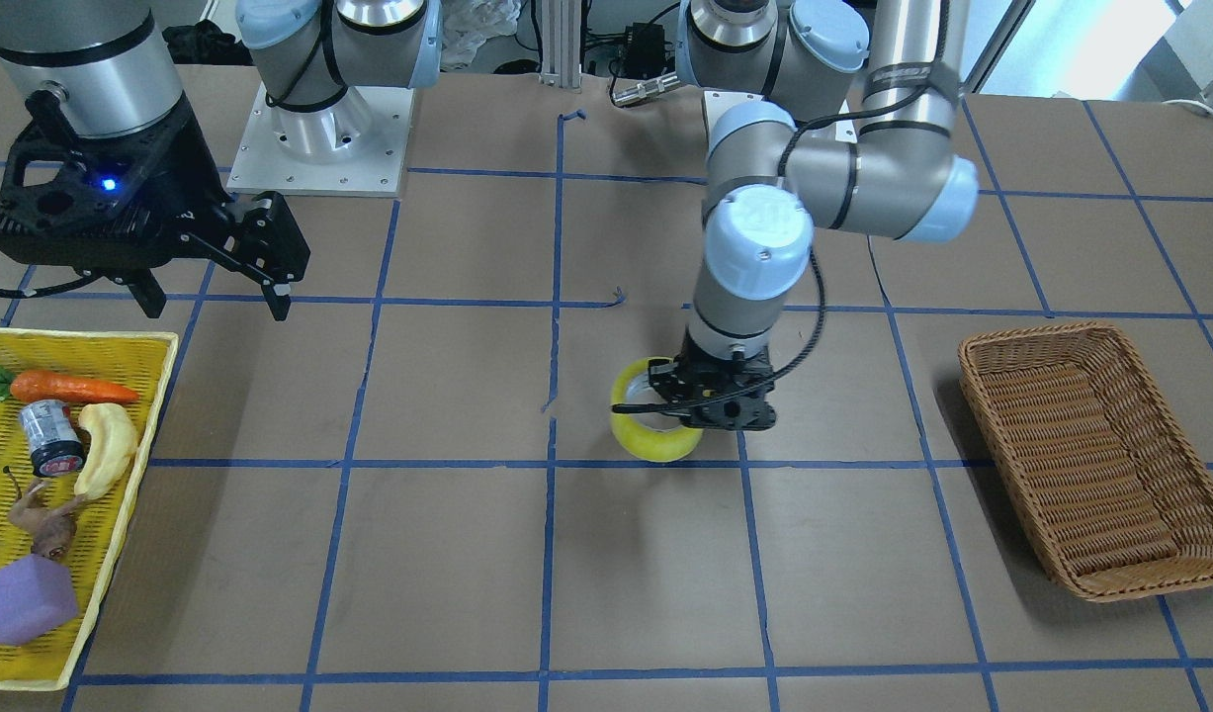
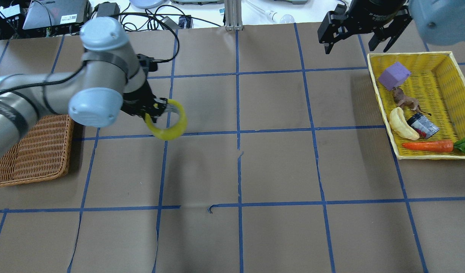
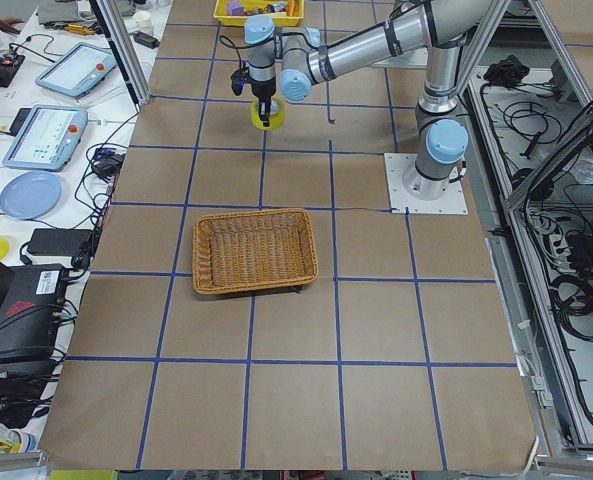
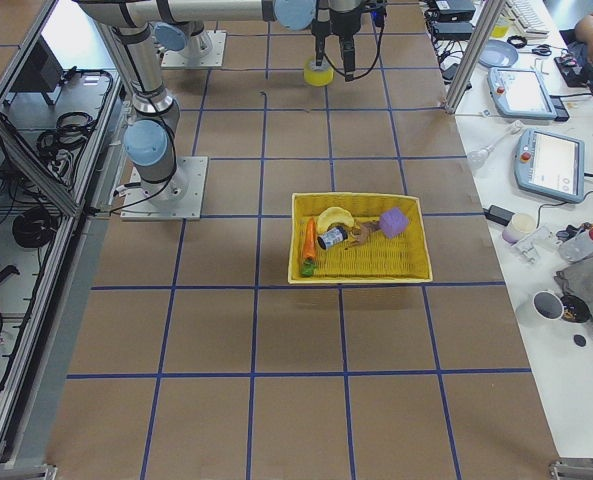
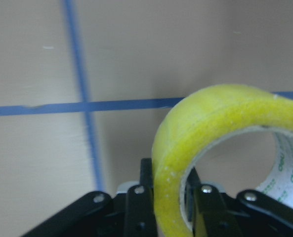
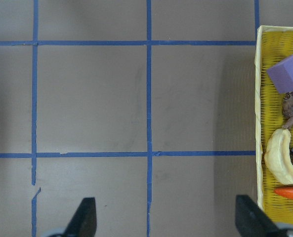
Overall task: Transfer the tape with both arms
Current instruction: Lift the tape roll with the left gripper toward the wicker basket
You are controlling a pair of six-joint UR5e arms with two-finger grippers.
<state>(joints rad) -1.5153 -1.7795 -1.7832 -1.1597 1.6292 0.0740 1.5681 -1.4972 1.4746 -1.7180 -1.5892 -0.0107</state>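
Counted: tape roll point(image 1: 653, 443) 1 | arms 2: left arm point(image 1: 754, 257), right arm point(image 1: 82, 59) | pincers 2: left pincer point(image 2: 162, 109), right pincer point(image 1: 216, 294) | baskets 2: wicker basket point(image 1: 1036, 335), yellow basket point(image 1: 72, 341) | carrot point(image 1: 72, 388) 1 | banana point(image 1: 107, 445) 1 | can point(image 1: 50, 437) 1 | purple block point(image 1: 23, 598) 1 | animal figure point(image 1: 44, 519) 1

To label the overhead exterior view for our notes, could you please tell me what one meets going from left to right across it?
Wicker basket → tape → right gripper → yellow tray.
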